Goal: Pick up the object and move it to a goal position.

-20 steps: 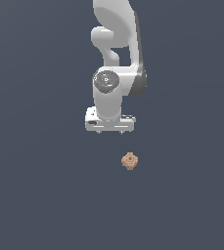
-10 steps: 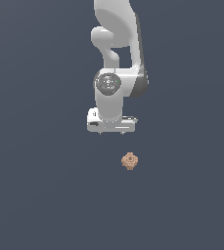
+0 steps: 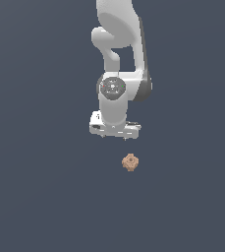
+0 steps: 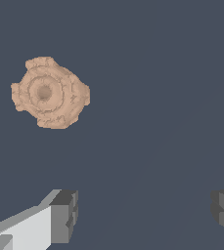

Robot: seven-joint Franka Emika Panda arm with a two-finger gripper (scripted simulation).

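Our pincer [image 3: 115, 134] hangs above the table [image 3: 40, 197] with its jaws spread wide and nothing between them; in the wrist view the two fingertips [image 4: 64, 216] stand far apart with only bare surface in the gap. We see the object [image 3: 129, 162] lying on the table, apart from the pincer and a little toward the exterior view's right of it; it is not yet lined up between the jaws. We judge it light, being so small beside the pincer, and stiff rather than soft, since its knobs and ringed face [image 4: 49, 92] look hard-edged; the lumps may let it roll or twist under an uneven squeeze. We would take it across its middle, pads on opposite flanks between the knobs, closing gently; a grip on one lump alone could slip.
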